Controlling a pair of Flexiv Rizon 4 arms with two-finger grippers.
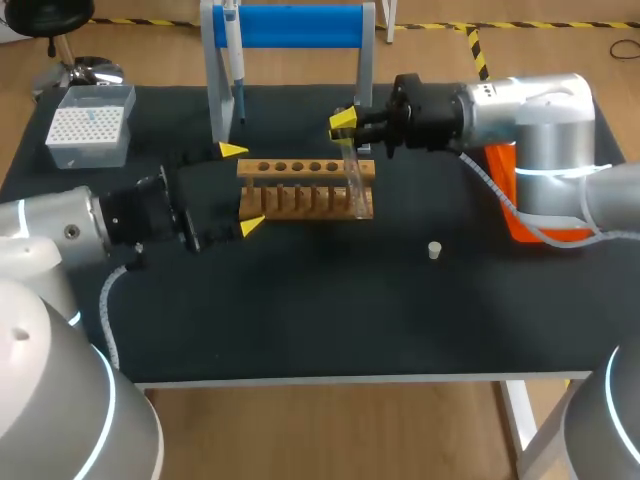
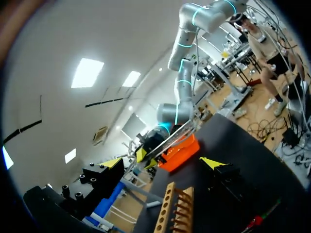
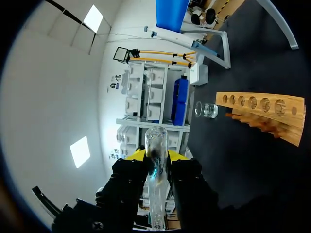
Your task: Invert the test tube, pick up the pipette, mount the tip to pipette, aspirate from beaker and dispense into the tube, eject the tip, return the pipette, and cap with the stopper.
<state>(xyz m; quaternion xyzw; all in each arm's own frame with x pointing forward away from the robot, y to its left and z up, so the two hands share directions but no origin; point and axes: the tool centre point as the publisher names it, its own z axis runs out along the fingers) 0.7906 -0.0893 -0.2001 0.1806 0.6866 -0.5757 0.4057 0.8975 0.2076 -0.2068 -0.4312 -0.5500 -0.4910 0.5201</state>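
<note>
Nearest: small white stopper (image 1: 434, 250), lying loose on the black table (image 1: 330, 320), well apart from everything else, untouched

Next back, at L: left gripper (image 1: 242, 188), wide open, holding nothing. Straddles the L end of the wooden test tube rack (image 1: 300, 190), one yellow tip to each side, no contact visible

At the rack's R end: glass test tube (image 1: 354, 178), tilted, upper part pinched in the right gripper (image 1: 345, 128), lower end in the air, well above the rack. In R wrist view, clamped between both fingers w/ a rounded end poking out past them

Judged step: inverting the tube, i.e. the first; pipette work not begun

Handling, as a guess: thin glass, light, stiff, smooth, so slippery and fragile. Wants a firm but modest squeeze on the straight wall near the middle, not at the lip. Risks cracking if squeezed too hard, sliding out while turned if too loose. Could also knock the rack, so calls for a slow, straight entry into a hole

Behind R arm: orange object (image 1: 500, 170), partly hidden, kind unclear

Further back at L: white tip box (image 1: 90, 125). Beyond the rack's far end in R wrist view: small clear glass vessel (image 3: 206, 110), prob. the beaker

Farthest: pipette (image 1: 232, 45), hanging on the blue-barred stand (image 1: 300, 25), not yet picked up
</note>
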